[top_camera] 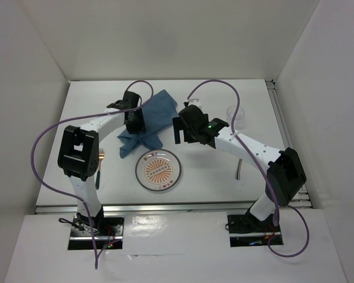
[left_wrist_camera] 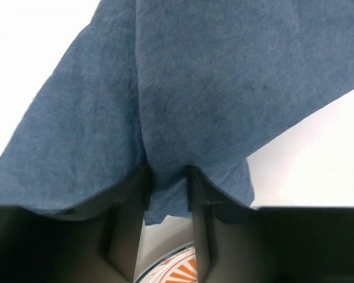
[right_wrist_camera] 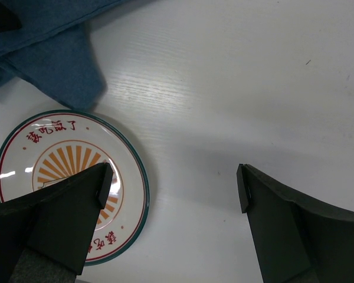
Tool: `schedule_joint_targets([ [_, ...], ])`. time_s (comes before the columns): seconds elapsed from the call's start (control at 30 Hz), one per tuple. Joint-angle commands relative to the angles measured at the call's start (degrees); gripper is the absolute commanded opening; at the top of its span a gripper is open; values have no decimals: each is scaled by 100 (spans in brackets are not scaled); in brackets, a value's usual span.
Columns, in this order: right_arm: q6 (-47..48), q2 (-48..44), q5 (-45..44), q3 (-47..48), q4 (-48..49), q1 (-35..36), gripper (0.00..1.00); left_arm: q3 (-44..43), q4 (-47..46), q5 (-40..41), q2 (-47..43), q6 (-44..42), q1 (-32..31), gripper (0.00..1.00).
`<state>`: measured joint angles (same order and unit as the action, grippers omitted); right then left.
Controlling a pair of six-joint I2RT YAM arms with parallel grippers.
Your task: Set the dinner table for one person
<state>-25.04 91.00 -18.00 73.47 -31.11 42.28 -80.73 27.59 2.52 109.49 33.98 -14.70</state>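
Note:
The white dinner table (top_camera: 206, 177) holds a round plate (top_camera: 159, 170) with an orange sunburst and green rim near the front middle. A crumpled blue cloth (top_camera: 155, 112) lies just behind it. My left gripper (top_camera: 134, 125) is closing on a fold of the blue cloth (left_wrist_camera: 212, 88) between its fingers (left_wrist_camera: 197, 200); the plate's rim (left_wrist_camera: 174, 270) shows below. My right gripper (top_camera: 183, 131) is open and empty (right_wrist_camera: 172, 187), hovering over bare table just right of the plate (right_wrist_camera: 47, 141), with the cloth (right_wrist_camera: 53, 65) to its far left.
A clear glass (top_camera: 236, 115) stands at the back right. A thin dark utensil (top_camera: 240, 169) lies on the table right of the plate, under the right arm. A small gold item (top_camera: 100, 156) shows beside the left arm. White walls enclose the table.

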Motion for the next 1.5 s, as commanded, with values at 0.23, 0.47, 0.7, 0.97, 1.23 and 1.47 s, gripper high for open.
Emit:
schedule_joint_targets([
  [0.23,25,-91,-459,247,-184,-62,100,-312,-202,-1025,-296,-207,-182,0],
  [0.47,-177,-854,-626,-438,421,-194,100,-750,-325,-1676,-702,-207,-990,0],
  [0.7,-642,-2278,-1161,-1431,905,-352,100,-2594,254,-1790,518,-321,-1957,28],
  [0.97,-862,-3378,-600,-2600,1257,-405,100,-3723,826,-1318,567,-497,-1914,100],
  [1.23,-767,-2176,875,-2356,1142,-405,100,-1413,1071,-306,-1199,-278,-791,59],
  [1.47,-1134,-1603,1193,-2231,1203,-405,100,1353,1108,-305,-2677,373,335,67],
])
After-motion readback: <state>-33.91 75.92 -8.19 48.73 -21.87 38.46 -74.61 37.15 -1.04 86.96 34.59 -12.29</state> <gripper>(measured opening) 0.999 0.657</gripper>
